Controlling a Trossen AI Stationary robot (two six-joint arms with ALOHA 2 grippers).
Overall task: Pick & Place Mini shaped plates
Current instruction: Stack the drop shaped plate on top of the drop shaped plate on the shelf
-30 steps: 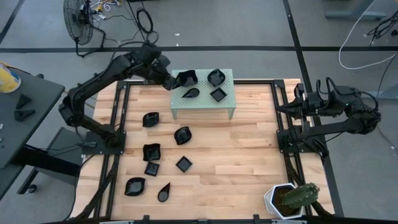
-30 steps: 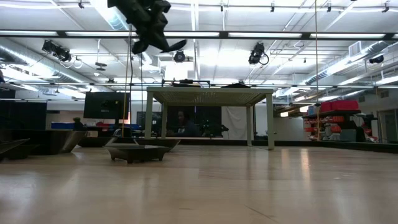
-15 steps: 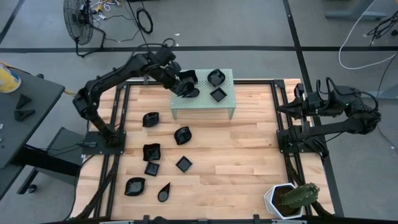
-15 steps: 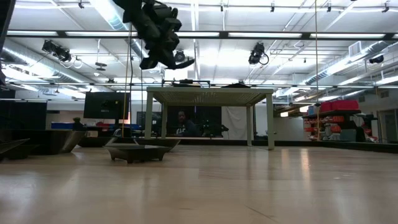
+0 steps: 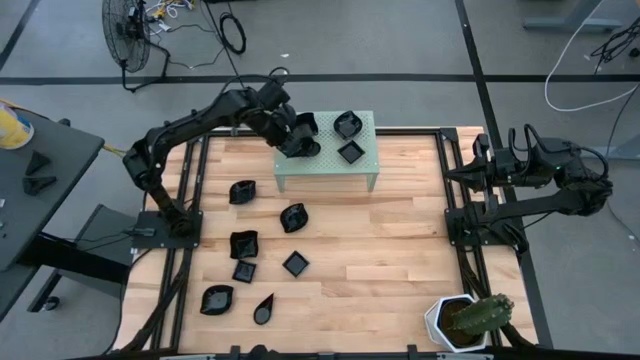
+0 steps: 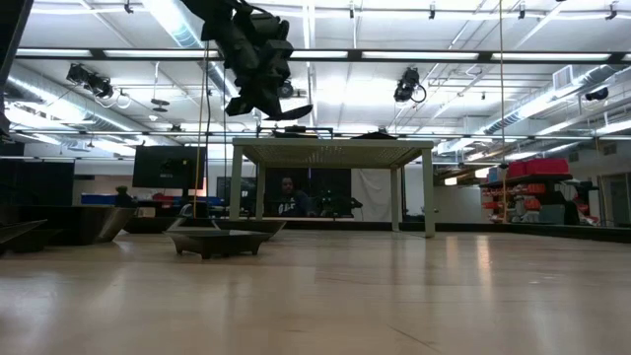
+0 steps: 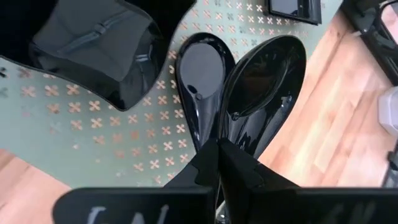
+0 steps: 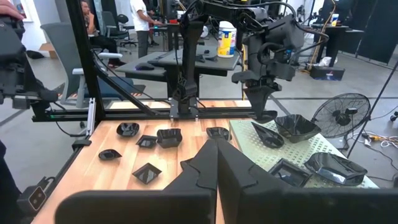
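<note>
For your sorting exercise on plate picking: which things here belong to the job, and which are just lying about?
Belongs to the job:
- black plates on the table
- plates on the green stand
- held teardrop plate
- left gripper, shut on it above the stand

Lying about:
- cactus pot
- fan
- right gripper, parked at the table's right edge

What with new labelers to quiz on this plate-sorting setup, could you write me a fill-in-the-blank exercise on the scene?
1. The left pincer is shut on a ___-shaped plate above the green stand.
2. On the wooden table, not counting the stand, lie ___ black plates.
3. The right pincer, waiting at the table's right side, is ___.
4. The white pot at the table's corner holds a ___.

Missing words: teardrop; seven; shut; cactus
</note>
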